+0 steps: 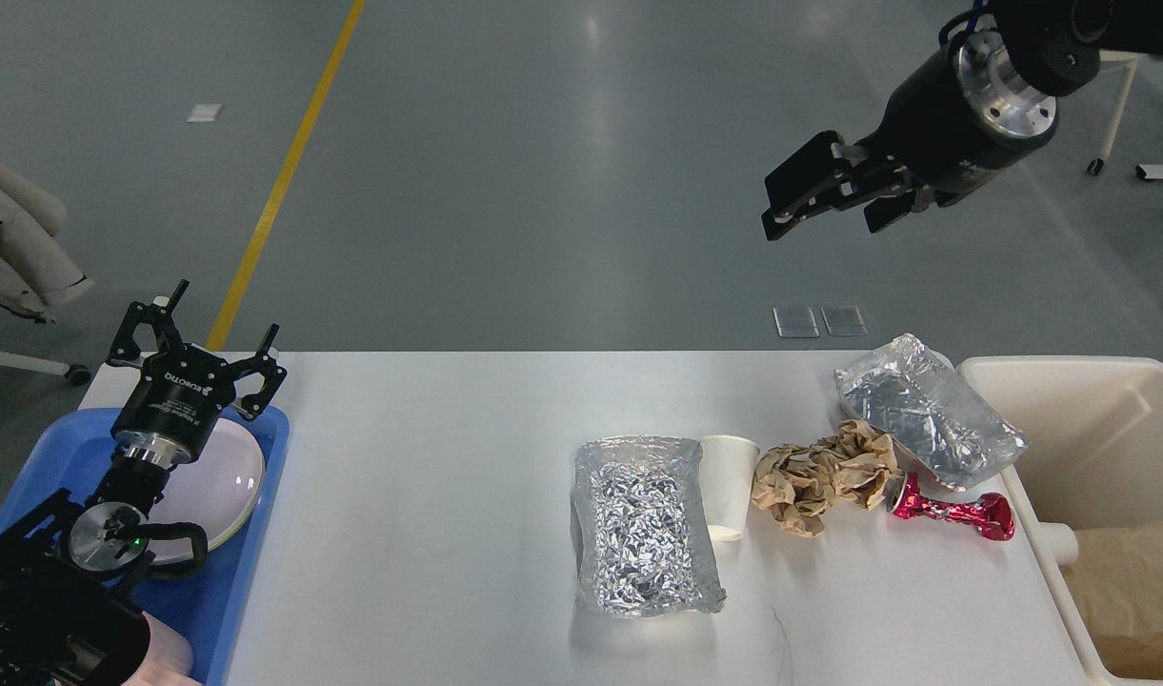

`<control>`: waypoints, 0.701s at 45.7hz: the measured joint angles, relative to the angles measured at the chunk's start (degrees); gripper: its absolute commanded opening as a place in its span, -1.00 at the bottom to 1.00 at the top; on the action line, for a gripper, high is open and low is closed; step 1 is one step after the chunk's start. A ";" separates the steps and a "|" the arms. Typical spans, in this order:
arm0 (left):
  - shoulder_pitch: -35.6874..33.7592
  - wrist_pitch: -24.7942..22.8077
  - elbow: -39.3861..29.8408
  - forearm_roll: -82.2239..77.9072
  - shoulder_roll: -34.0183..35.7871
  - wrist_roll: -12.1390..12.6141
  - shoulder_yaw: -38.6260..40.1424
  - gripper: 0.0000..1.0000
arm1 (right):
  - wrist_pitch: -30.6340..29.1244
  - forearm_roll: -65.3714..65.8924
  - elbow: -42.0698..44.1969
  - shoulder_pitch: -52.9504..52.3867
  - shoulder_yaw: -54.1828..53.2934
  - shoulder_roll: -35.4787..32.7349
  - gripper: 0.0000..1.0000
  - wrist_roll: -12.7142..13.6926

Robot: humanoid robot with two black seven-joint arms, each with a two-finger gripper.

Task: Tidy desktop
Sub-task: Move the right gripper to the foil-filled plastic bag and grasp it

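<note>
The white desktop (429,457) carries a crumpled foil tray (638,524) and, to its right, a white paper cup (729,486) on its side. Further right lie a wad of brown paper (819,476), a shiny red wrapper (952,510) and a silver foil bag (924,410). My right gripper (821,225) hangs open and empty, high above the far right part of the desktop. At the desktop's left end my left gripper (217,329) stands open, fingers pointing up, with nothing in it, over the blue tray.
A blue tray (248,534) with a white plate (229,476) sits at the left edge. Against the desktop's right edge stands a cream bin (1067,376) with brown paper (1124,572) inside. Wheeled chairs stand on the floor beyond.
</note>
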State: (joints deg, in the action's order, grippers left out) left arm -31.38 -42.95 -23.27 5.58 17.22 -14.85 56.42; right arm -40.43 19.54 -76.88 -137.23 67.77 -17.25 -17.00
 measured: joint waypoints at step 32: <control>0.00 0.00 -0.01 -0.01 -0.08 0.00 0.04 1.00 | 24.90 -15.42 -7.13 27.56 0.03 7.35 1.00 5.00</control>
State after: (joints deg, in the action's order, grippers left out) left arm -31.38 -42.95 -23.29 5.57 17.15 -14.86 56.46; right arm -15.52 4.11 -84.01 -109.67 67.80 -9.90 -11.99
